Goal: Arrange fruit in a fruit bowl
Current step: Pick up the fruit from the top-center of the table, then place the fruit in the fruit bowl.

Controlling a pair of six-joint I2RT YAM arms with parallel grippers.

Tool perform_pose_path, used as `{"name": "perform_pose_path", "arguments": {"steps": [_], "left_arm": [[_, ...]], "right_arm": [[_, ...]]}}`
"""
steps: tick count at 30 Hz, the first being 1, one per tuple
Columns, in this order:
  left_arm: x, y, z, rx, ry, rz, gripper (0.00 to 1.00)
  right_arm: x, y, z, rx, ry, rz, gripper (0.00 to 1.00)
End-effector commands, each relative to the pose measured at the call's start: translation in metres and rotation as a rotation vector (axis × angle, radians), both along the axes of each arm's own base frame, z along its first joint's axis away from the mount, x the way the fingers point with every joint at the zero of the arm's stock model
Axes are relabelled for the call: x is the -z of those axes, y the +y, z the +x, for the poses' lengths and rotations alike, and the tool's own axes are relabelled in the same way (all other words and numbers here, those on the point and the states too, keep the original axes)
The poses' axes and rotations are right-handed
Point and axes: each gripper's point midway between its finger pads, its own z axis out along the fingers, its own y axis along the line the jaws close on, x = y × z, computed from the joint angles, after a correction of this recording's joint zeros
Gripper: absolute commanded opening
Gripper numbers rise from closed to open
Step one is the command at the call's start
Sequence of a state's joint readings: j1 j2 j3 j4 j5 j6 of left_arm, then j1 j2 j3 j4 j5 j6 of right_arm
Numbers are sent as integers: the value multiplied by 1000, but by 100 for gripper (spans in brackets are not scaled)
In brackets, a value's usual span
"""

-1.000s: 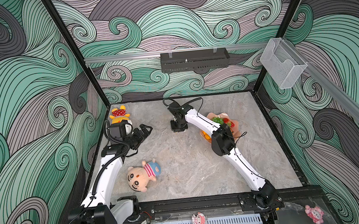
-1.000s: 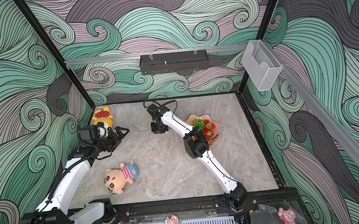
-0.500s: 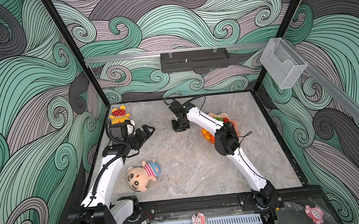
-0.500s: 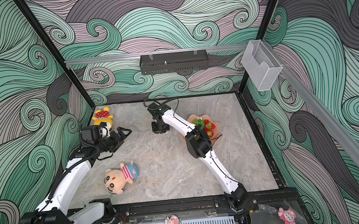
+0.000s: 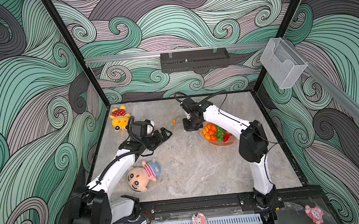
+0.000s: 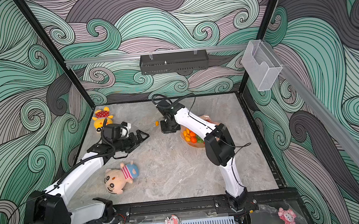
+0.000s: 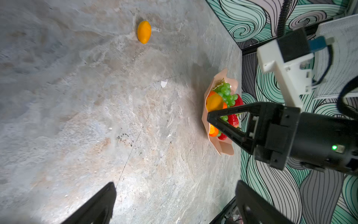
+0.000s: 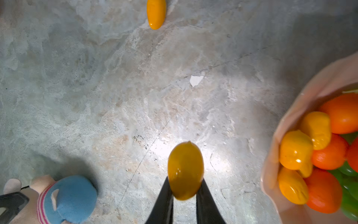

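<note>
My right gripper (image 8: 184, 183) is shut on a yellow-orange kumquat (image 8: 185, 170), held above the marble table. In both top views this gripper (image 5: 190, 125) (image 6: 168, 127) hangs just left of the fruit bowl (image 5: 222, 144) (image 6: 192, 145), a peach-pink scalloped dish. The bowl holds tangerines (image 5: 213, 128), kumquats (image 8: 296, 149), green grapes (image 5: 220, 133) and a strawberry (image 5: 226, 137). Another kumquat (image 5: 174, 121) (image 7: 144, 32) lies loose on the table, left of the right gripper. My left gripper (image 5: 165, 133) (image 7: 174, 201) is open and empty, well above the table left of centre.
A plush doll with blue shorts (image 5: 143, 176) lies at the front left. A yellow plush (image 5: 119, 119) sits at the back left corner. A clear box (image 5: 283, 66) hangs on the right wall and a black tray (image 5: 193, 59) on the back wall.
My right gripper has moved to the right, towards the bowl, with the kumquat in it. My left gripper has also reached further right.
</note>
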State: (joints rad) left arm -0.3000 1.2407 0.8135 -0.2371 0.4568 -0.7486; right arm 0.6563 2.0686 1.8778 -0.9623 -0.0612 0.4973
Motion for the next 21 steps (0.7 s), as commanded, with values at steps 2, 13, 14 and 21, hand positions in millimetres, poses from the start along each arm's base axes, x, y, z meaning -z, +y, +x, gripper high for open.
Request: {"name": "perform_pose_path", "arguments": {"steps": [2, 13, 14, 21], "left_arm": [[-24, -38, 21, 55, -81, -3, 99], [-11, -99, 22, 183, -61, 23, 99], [-10, -102, 22, 190, -59, 24, 99], [-5, -112, 19, 215, -51, 35, 98]], "right_arm": [[-9, -48, 1, 74, -46, -1, 18], [17, -104, -4, 162, 10, -35, 18], [20, -106, -4, 168, 16, -39, 18], [38, -113, 3, 187, 52, -62, 18]]}}
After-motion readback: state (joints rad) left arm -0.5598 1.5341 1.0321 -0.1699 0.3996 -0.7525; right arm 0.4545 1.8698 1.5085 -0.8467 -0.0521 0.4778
